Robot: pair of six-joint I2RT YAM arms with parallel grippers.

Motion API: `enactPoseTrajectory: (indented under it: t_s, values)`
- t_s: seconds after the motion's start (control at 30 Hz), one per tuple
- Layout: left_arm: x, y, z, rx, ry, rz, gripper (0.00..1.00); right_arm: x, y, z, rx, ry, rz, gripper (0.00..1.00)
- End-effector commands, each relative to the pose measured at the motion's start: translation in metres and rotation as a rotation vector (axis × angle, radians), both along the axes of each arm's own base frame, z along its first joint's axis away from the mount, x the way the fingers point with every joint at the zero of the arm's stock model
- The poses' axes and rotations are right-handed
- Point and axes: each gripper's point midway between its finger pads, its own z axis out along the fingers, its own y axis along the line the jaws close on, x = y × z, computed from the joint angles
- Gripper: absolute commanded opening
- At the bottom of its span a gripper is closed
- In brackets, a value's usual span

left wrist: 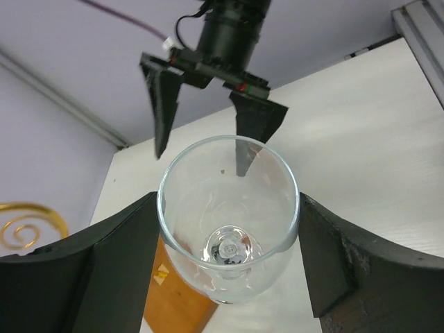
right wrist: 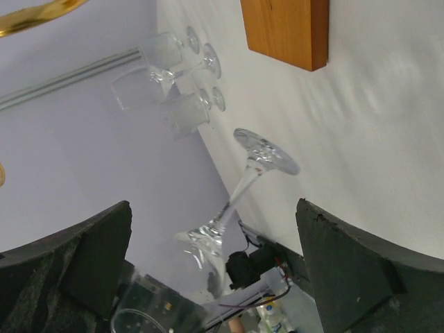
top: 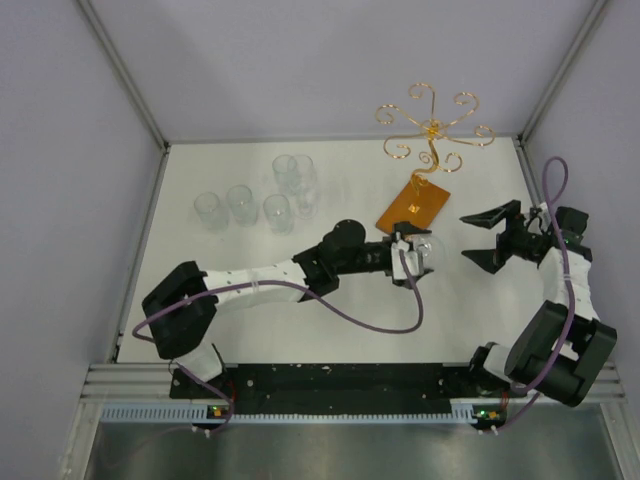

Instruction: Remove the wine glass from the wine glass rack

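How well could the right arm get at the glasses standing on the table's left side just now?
Probably not easily. The right claw hangs open on the right, and the left arm stretches across the middle, the left claw around a wine glass. The glasses stand beyond that arm.

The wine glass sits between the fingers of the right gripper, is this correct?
No: the wine glass sits between the fingers of the left gripper, as the left wrist view shows. The right gripper stands open, apart from it.

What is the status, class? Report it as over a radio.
Status: glass in left jaws, off the rack; right jaws open, apart; spare glasses back left, not in the way.
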Motion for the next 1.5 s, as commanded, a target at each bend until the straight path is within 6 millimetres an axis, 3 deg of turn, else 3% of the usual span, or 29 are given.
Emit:
enactPoseTrajectory:
  t_s: [0.0,0.23,0.43,0.5,0.73,1.07,1.47]
  values:
    - [0.025,0.043,0.059,-0.124,0.09,0.125,0.48,0.009,-0.023,0.008,-0.142,-0.066,-0.008,0.99]
    - [0.073,0.12,0.044,-0.074,0.2,0.341,0.46,0.015,-0.042,0.016,-0.336,-0.139,-0.002,0.99]
    - [0.122,0.186,0.028,-0.055,0.277,0.537,0.46,0.01,-0.043,0.017,-0.384,-0.158,0.009,0.99]
    - [0.134,0.199,0.022,-0.061,0.311,0.579,0.46,0.007,-0.043,0.014,-0.388,-0.151,0.015,0.99]
    - [0.167,0.216,0.001,-0.049,0.401,0.66,0.45,0.003,-0.047,0.006,-0.441,-0.14,0.036,0.99]
    - [0.185,0.222,-0.018,-0.064,0.473,0.712,0.47,0.003,-0.055,0.018,-0.581,-0.23,0.106,0.99]
    - [0.173,0.25,-0.003,-0.111,0.489,0.831,0.84,-0.005,-0.088,0.012,-0.763,-0.084,0.043,0.99]
